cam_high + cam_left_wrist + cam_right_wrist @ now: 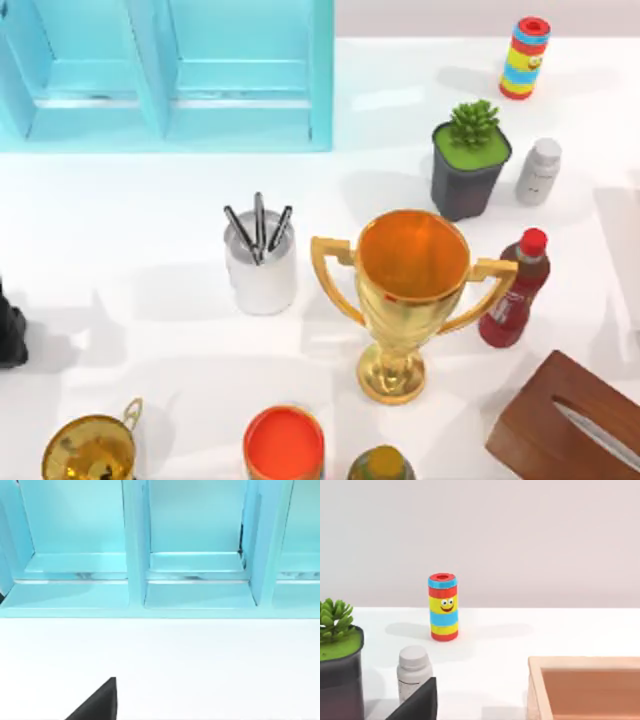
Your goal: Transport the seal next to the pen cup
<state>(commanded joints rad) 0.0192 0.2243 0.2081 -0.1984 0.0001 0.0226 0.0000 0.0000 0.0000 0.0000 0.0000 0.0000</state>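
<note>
1. Where the worktop (130,220) meets the top view's left edge, a dark part of the left arm (10,335) stands low, well apart from everything else.
2. The left gripper (97,705) appears in its own wrist view as a dark wedge over bare worktop. It is level and faces the open compartments of the blue shelf (135,545). I cannot tell whether it is open or closed.
3. The right gripper (417,702) appears in the same way as a dark wedge, also level, at the right side of the worktop. It looks toward the striped can (443,607) by the back wall. The white bottle (413,672) and the plant (337,670) are nearer, and the brown box (585,687) is alongside. I cannot tell its state either.
4. The pen cup (260,265) stands upright near the worktop's middle. It is in front of the shelf and just left of the trophy (410,290), close to that trophy's handle but not touching it.
5. The red bottle (515,295) stands just beside the trophy's right handle, and the orange can (284,442) sits at the front edge.
</note>
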